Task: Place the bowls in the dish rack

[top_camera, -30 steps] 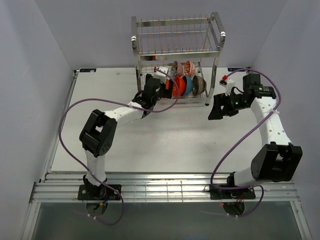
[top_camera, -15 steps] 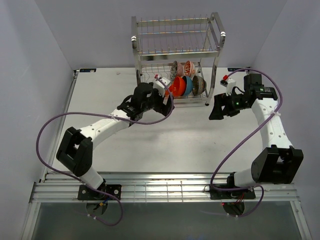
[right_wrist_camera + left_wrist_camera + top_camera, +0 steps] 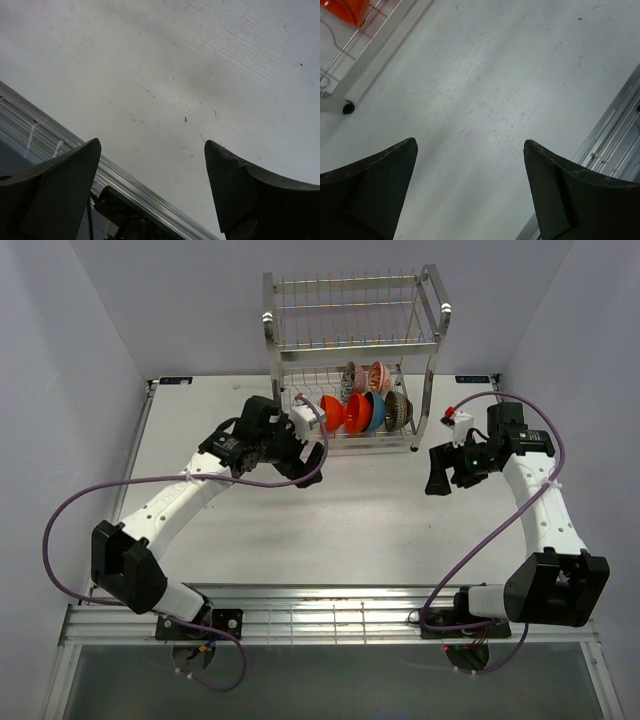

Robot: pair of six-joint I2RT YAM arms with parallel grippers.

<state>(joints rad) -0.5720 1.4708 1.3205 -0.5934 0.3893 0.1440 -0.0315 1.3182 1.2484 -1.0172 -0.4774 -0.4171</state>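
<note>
Here bowls (image 3: 364, 410) stand on edge (six, seemingly) in dish rack (image 3: 352, 344).

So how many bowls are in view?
6, all in the rack, lower tier: two orange bowls, blue bowl, brown bowl in a row, two patterned bowls behind. More may be hidden.

white table (image 3: 350, 525), grey walls (image 3: 60, 360), metal rail (image 3: 330, 615) at front

Count: one two-tier silver wire dish rack (image 3: 350, 343). Six small round bowls: two orange-red bowls (image 3: 335, 413), blue bowl (image 3: 377, 412), brown bowl (image 3: 398, 410), red-and-white patterned bowl (image 3: 379, 377), another patterned bowl. Two white robot arms: left arm (image 3: 180, 498), right arm (image 3: 540, 502).
</note>
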